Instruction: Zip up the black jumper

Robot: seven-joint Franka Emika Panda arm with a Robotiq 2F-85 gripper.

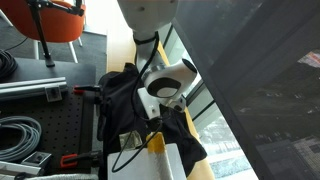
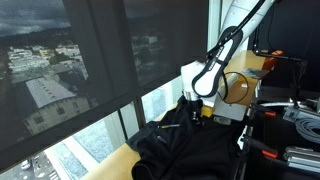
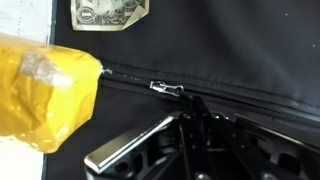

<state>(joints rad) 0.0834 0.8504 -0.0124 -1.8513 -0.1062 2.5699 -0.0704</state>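
Note:
The black jumper (image 3: 230, 50) lies draped over the table edge by the window and shows in both exterior views (image 1: 130, 92) (image 2: 195, 148). In the wrist view its zip runs left to right, with the silver zipper pull (image 3: 165, 88) at the middle. My gripper (image 3: 194, 100) has its fingers pressed together at the right end of the pull tab and appears to pinch it. In the exterior views the gripper (image 1: 152, 112) (image 2: 193, 110) points down onto the jumper.
A yellow taped block (image 3: 40, 90) lies left of the zip and a banknote (image 3: 110, 12) lies above it. Window glass (image 2: 90, 70) is close beside the jumper. An orange chair (image 1: 55, 22), cables (image 1: 20, 135) and red clamps (image 1: 80, 92) are on the bench side.

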